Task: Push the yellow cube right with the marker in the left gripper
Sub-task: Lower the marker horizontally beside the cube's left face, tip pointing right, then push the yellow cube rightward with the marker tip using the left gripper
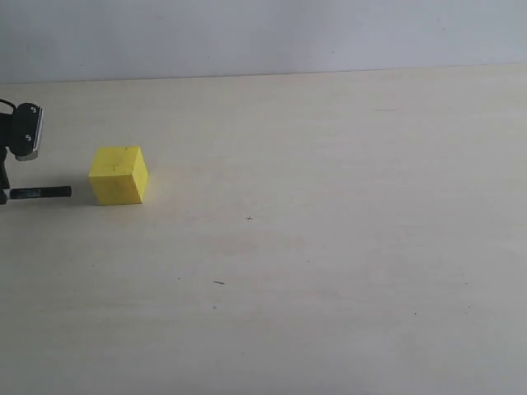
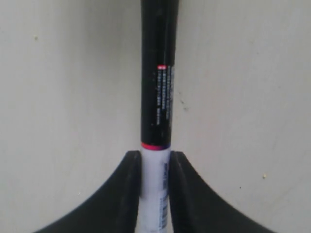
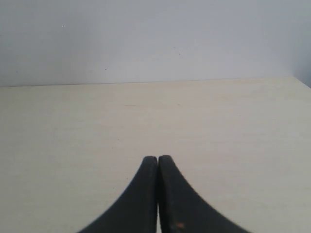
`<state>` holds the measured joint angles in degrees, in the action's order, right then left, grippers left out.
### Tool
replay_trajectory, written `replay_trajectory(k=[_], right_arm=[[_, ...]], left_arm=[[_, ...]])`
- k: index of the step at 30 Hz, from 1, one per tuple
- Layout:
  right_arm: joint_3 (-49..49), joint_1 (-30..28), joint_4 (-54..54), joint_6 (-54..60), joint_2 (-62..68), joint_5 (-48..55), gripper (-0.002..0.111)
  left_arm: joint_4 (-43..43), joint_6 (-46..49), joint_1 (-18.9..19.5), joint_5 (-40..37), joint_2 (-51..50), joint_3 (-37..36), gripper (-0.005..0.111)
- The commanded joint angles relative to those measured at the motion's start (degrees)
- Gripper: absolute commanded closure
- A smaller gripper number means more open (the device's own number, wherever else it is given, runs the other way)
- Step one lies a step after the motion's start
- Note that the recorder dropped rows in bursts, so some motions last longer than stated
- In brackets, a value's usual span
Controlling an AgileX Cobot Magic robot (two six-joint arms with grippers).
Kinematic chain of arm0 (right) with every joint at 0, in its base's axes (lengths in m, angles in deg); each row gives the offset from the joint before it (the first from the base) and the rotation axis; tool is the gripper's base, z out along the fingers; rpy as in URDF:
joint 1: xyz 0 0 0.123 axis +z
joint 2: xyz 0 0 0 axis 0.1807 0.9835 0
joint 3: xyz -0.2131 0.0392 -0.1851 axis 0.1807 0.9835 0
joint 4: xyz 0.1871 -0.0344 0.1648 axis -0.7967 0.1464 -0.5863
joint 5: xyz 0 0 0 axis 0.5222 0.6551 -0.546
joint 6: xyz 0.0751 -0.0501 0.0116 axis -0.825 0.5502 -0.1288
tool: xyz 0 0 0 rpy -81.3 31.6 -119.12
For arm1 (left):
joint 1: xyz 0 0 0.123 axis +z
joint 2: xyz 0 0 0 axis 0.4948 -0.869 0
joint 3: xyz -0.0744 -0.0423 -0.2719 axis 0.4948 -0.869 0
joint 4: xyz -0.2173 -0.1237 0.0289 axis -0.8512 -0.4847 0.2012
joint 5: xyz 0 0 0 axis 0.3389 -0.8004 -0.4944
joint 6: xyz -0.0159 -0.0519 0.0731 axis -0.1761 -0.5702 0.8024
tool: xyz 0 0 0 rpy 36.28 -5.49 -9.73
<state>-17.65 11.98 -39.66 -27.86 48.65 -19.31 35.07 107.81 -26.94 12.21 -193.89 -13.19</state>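
A: Where is your left pincer point(image 2: 155, 162) right now?

B: It is clamped on the marker point(image 2: 157, 97). Both black fingers point(image 2: 119, 199) press against the white barrel, one on each side, just behind the thin red ring where the long black cap begins. The cap reaches out ahead of the fingers, over the bench point(image 1: 329, 263).

A: And the yellow cube point(image 1: 119, 174)?

B: You will find it on the left part of the bench, sitting flat on one face. From the outside camera the marker lies level and low at the far left edge of the scene, with its black end aimed right at the cube's left face. The end is near the cube, but a narrow strip of bench shows between them, so they are apart.

A: How much of your left arm shows from outside?

B: Only a black block with a pale plate at the left edge, above the marker.

A: And your right pincer point(image 3: 158, 162)?

B: It is closed on nothing. Its two black fingers meet tip to tip above bare bench, with the pale wall point(image 3: 155, 39) beyond.
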Motion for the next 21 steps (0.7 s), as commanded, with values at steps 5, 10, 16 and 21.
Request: replay_trajectory(k=[5,10,16,21], right_arm=[[0.26,-0.23,0.21,0.10,-0.36,-0.09,0.108],[0.26,-0.23,0.21,0.10,-0.36,-0.09,0.108],[0.26,-0.23,0.21,0.10,-0.36,-0.09,0.108],[0.26,-0.23,0.21,0.10,-0.36,-0.09,0.108]], left_arm=[[-0.65,0.72,0.16,5.69,-1.75,0.30,0.107],[-1.35,0.84,-0.38,7.99,-1.75,0.30,0.107],[-4.76,3.56,-5.60,7.99,-1.75,0.30,0.107],[-4.76,1.98,-10.71,8.57,-1.75,0.30,0.107]])
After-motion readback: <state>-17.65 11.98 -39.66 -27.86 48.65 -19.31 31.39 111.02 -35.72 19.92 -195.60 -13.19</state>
